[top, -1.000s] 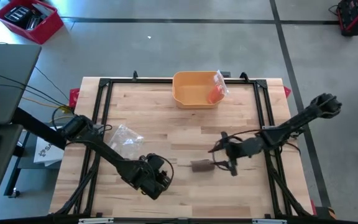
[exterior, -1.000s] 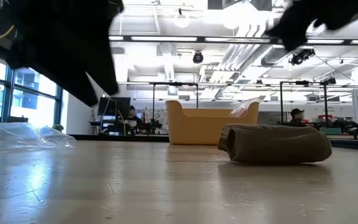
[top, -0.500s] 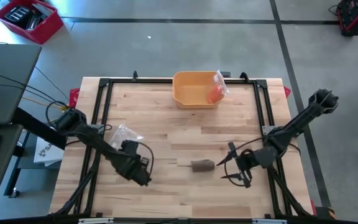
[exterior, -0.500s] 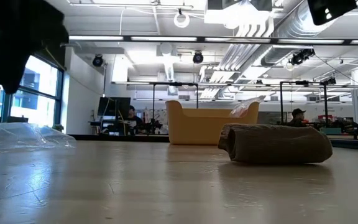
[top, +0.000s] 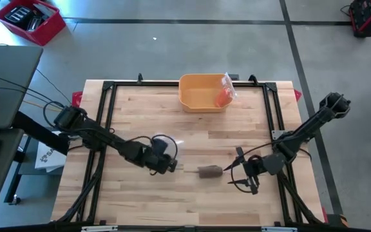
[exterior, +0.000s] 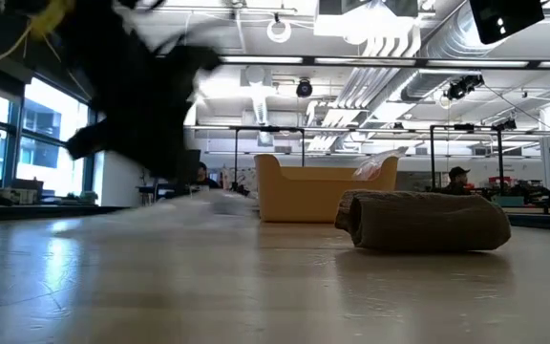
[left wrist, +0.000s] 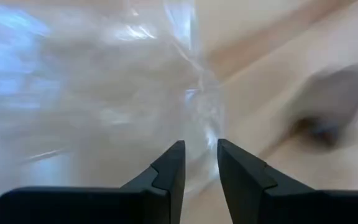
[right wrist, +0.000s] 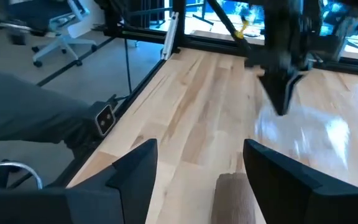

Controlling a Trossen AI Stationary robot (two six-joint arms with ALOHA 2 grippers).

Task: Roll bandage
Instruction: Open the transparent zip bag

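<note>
The left claw (top: 170, 165), back from the bench's near edge, now drags the clear crinkled plastic bag (top: 163, 143), fingers nearly closed on it, toward the rolled brown bandage (top: 209, 171) lying mid-bench. The right claw (top: 242, 173) waits wide open, empty.

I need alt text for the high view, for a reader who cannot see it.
Seen from above, a wooden table holds a rolled bandage lying between two dark arms. The left gripper carries a clear plastic bag beside the roll, the right gripper waits open on its other side, and a yellow bin stands at the far edge.
</note>
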